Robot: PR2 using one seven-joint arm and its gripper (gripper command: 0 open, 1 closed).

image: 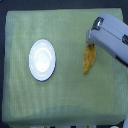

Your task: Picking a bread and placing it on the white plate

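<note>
The bread [89, 61] lies on the table [65, 100], toward the exterior view's right. Its long axis runs almost straight up and down the picture, leaning slightly, so the lower tip sits a little further toward the view's left than the upper end. The lower tip is tapered and in plain sight. The upper end passes under the hand [92, 44] and is hidden there.

You cannot tell whether the hand is wide, narrow, or closed on the loaf. Its casing covers the fingers and the contact point. The hand meets the bread at the upper end only, not at the middle.

The plate [42, 60] sits well apart from the bread, toward the view's left, at about the same height in the picture. It carries nothing. The table between the two is bare green cloth.

Expect these faults from here:
- An end grasp puts most of the loaf beyond the fingers. The free end is likely to droop or swing on the lift, and the bread may slip out.
- A bumpy crust gives uneven contact. A light closure may not hold.
- The bread looks about as long as the plate is wide. If you release it off centre, one tip may overhang the rim or tip the loaf off.

Check the grasp before you lift.
</note>
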